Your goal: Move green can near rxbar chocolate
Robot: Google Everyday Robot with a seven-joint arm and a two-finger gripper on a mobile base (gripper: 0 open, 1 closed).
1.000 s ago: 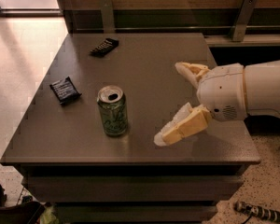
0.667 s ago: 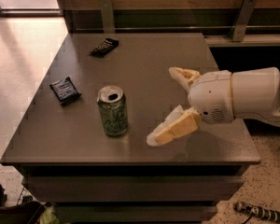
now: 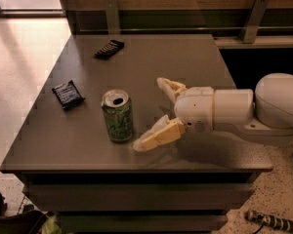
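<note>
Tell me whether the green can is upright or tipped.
Upright: the green can stands top up; the open gripper hovers beside it.

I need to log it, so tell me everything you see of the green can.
The green can is slim and metal-looking, with a silver top, a dark opening and pale script on its side. It stands upright near the table's front edge. The gripper is beside it, fingers open, one tip almost at its base.

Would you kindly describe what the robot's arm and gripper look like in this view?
The gripper, over the table beside the green can, has two pale yellowish, wedge-shaped fingers. They sit on a smooth white cylindrical wrist joined to a rounded white arm housing. No cables show.
</note>
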